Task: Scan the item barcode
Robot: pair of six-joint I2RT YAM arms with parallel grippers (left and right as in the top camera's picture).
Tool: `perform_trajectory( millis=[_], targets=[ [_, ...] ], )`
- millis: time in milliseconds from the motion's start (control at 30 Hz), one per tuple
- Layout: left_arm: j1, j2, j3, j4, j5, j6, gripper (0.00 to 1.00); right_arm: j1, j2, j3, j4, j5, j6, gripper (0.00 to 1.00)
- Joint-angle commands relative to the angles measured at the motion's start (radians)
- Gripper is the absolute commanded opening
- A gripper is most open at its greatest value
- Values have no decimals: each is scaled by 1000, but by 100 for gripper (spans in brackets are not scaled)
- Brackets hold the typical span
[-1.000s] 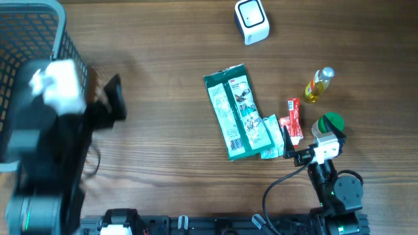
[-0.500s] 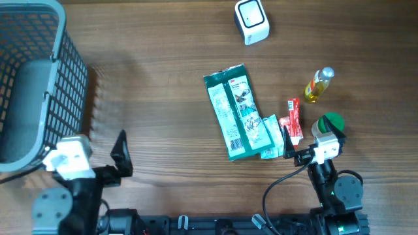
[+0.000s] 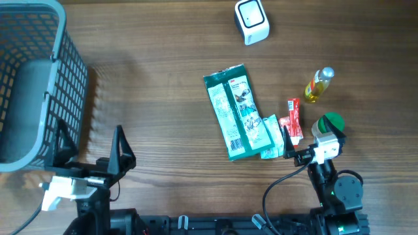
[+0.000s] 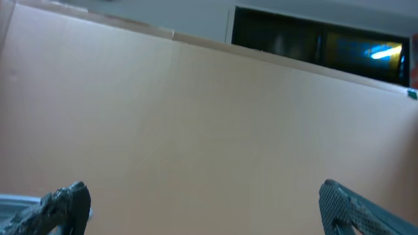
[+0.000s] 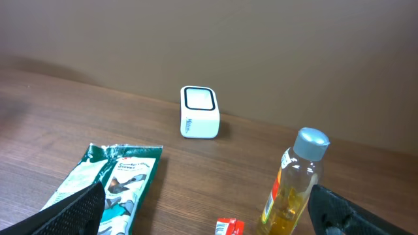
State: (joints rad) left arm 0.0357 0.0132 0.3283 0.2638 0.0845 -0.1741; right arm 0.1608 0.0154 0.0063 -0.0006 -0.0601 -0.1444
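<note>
A: What's the surface like?

B: A brown wooden table (image 3: 163, 85). The green packet (image 3: 235, 111) lies flat a little right of the middle, printed side up. I can make out a barcode on it.

A: Which way does it run?

B: Its long axis goes almost straight away from the robot, with the far end leaning slightly left. The white scanner (image 3: 251, 21) sits beyond that far end near the back edge, well apart, dark window facing up.

A: Anything crowding it?

B: A small pale packet (image 3: 268, 138) touches its near right corner. A red sachet (image 3: 294, 119) lies just right of that. Further right, a bottle (image 5: 294, 186) of yellow liquid stands upright, and a green round thing (image 3: 333, 121) is beside the right arm.

A: And the claws?

B: The right gripper (image 5: 208, 194) is spread wide and empty, held well above the table by the near edge, one finger close to the pale packet. The left gripper (image 4: 202, 192) is also wide and empty, at the near left, beside the grey basket (image 3: 65, 78) in the left corner.

A: Room to move?

B: Bare wood from basket to packet, and from packet to scanner.
</note>
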Motion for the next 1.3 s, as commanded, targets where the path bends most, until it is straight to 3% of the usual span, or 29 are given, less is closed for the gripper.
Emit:
perform_trajectory(
  millis=[0,100,367,600,700,800,933,1267],
  targets=[
    [8,-10,-110,108,-24,-170,100,-5,-11,-1,3,-16,-12,100],
    [8,-10,-195,130,-73,-248,100,-5,-11,-1,3,-16,-12,99],
    [8,-10,-320,126,-88,-253,100,-5,-11,-1,3,-16,-13,100],
    [8,-10,-323,-118,-90,-242,100,-5,-11,-1,3,-16,-12,100],
    [7,-10,-323,-233,-85,-157,100,-5,-11,-1,3,-16,-12,100],
    [8,-10,-323,-327,-48,3,100,-5,-11,-1,3,-16,-13,100],
    [3,-10,-323,-332,54,248,100,-5,-11,-1,3,-16,-13,100],
    [4,-8,-323,-329,53,249,100,-5,-11,-1,3,-16,-12,100]
  ],
)
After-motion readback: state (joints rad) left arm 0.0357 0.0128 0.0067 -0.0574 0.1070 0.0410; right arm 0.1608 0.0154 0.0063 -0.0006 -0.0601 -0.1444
